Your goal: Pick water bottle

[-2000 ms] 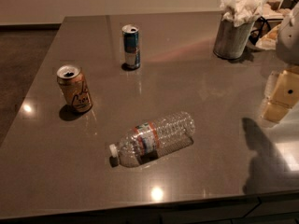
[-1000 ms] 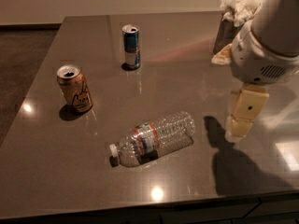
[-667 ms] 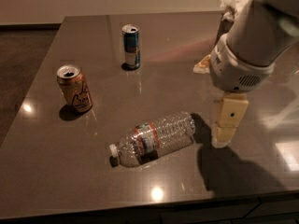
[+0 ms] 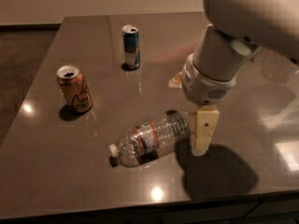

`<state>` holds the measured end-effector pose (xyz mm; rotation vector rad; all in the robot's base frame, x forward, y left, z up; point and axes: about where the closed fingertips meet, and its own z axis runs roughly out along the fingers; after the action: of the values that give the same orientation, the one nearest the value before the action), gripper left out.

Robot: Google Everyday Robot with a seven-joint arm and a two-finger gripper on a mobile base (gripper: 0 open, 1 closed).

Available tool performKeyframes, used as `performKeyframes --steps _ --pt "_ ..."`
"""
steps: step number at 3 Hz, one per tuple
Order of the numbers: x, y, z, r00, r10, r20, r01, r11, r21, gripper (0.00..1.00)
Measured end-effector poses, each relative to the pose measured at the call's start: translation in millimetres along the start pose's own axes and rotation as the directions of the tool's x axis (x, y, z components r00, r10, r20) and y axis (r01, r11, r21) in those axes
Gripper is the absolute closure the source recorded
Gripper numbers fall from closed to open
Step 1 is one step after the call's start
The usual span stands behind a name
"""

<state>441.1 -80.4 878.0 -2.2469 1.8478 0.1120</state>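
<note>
The water bottle (image 4: pixel 152 139) lies on its side on the dark table (image 4: pixel 70 171), a clear ribbed bottle with its white cap pointing front left and its base to the right. My gripper (image 4: pixel 188 118) hangs from the white arm just over the bottle's base end. It is open: one cream finger (image 4: pixel 204 129) stands right beside the base, and the other finger (image 4: pixel 175 80) shows further back behind the wrist. Nothing is held.
An orange soda can (image 4: pixel 74 88) stands upright at the left. A slim blue-silver can (image 4: pixel 131 46) stands at the back middle. The table's front edge runs close below the bottle. My arm hides the table's back right.
My arm has swung in from the right edge towards the left and front. The gripper now sits at the bottle's base end. The bottle and cans have not moved.
</note>
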Motion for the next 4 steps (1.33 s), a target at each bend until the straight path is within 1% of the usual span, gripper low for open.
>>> performKeyframes --steps 1,2,3,4 --pt "-13.8 5.0 22.0 0.999 -0.046 -0.003 0.046 0.9983 -0.035 0.0" --pt "-24.1 9.6 35.1 0.997 -0.077 -0.001 0.077 0.9957 -0.052 0.0" --pt "-31.6 13.4 40.3 0.996 -0.093 0.003 0.093 0.994 -0.058 0.18" --pt "-34.8 14.3 41.0 0.995 -0.095 0.008 0.095 0.9937 -0.06 0.41"
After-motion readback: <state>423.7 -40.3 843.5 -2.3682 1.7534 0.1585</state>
